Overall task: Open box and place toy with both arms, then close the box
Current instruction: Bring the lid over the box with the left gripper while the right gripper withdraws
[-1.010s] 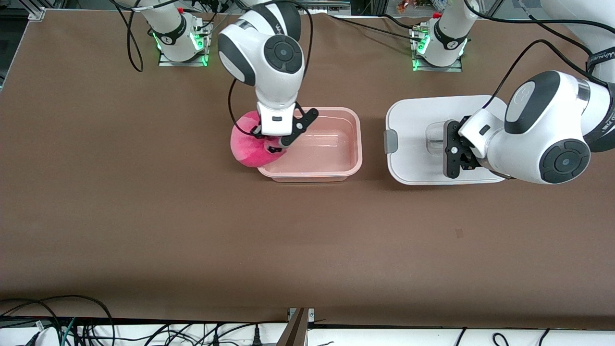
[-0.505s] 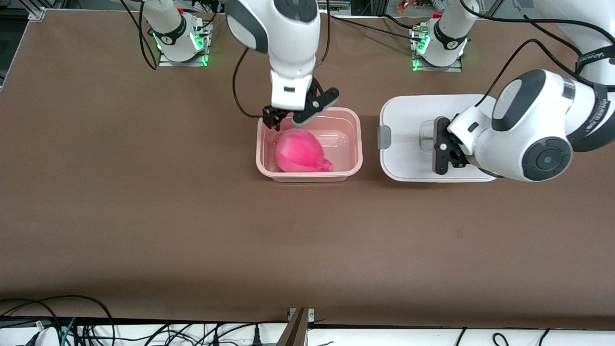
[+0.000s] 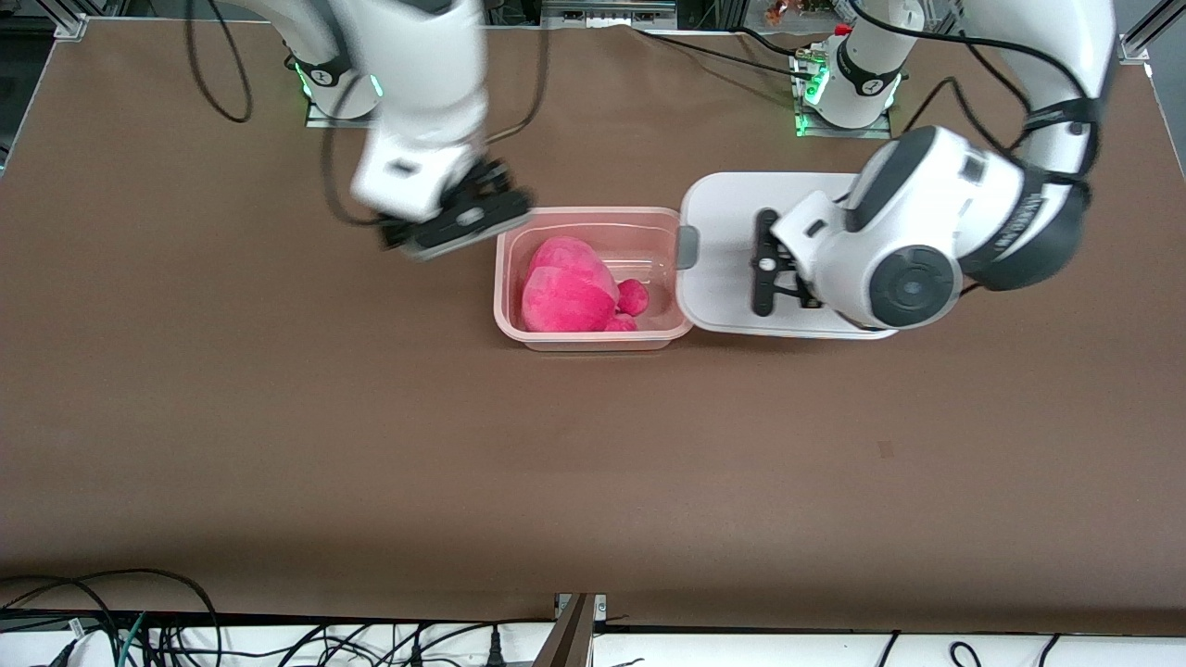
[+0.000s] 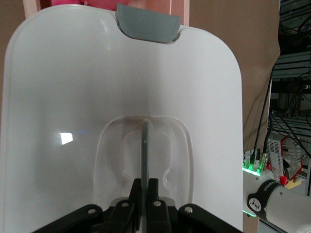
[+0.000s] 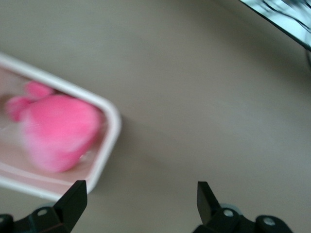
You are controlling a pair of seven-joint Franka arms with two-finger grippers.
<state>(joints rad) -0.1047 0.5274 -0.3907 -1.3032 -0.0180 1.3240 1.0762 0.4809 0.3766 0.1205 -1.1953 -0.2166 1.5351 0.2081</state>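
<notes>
Left gripper [image 4: 144,196], wrist bent low, was clamped on the centre handle of one white plastic lid [image 3: 732,199], its edge overlapping the open translucent pinkish box [image 3: 593,335]. Right gripper [image 5: 141,199], fingers spread w/ nothing between, hung over bare table [image 3: 278,417] beside the box. One hot-pink plush toy [image 3: 567,295] lay inside the box.

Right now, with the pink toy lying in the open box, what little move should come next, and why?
Probably the left gripper, shut on the lid handle, should carry it over the box: the toy is inside, and the right gripper, fingers open, is off beside it.
</notes>
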